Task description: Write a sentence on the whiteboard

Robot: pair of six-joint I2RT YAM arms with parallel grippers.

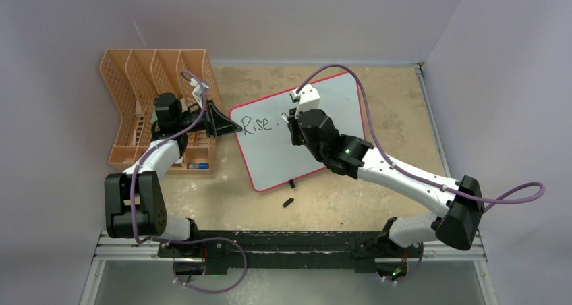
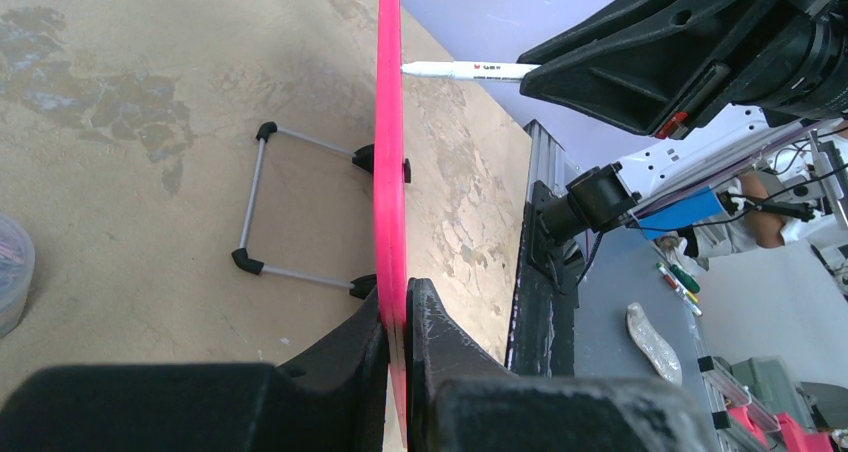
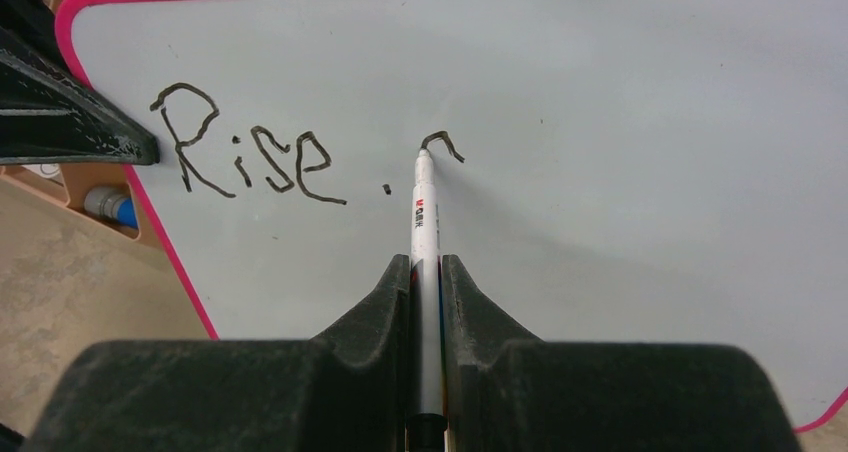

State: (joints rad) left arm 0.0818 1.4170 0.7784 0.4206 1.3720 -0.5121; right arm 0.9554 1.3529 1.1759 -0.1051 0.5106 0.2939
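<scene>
1. The right jaws (image 3: 427, 272) fill the foreground of the right wrist view, closed narrow on a white marker (image 3: 424, 222) that lies in the slot between them.
2. The whiteboard (image 1: 324, 153) stands propped near the middle of the tabletop (image 1: 378, 102). Its long axis runs left to right, with the right end angled a little farther away, and its writing face is turned towards the arms.
3. The right arm stretches diagonally from its base towards the far left, with its wrist over the board's middle.
4. The left arm is folded at the elbow and reaches right, in front of an orange mesh rack (image 1: 128, 96).
5. The left jaws (image 2: 398, 302) pinch the board's pink left rim, which the left wrist view shows edge-on.
6. The marker's long axis follows the jaws, and its tip points away and touches the board.
7. The sentence (image 3: 250, 162) sits at the upper left of the board and reads "Rise .", with a short curved stroke at the marker tip.
8. A small black piece (image 1: 288, 202) lies on the tabletop just before the board.
</scene>
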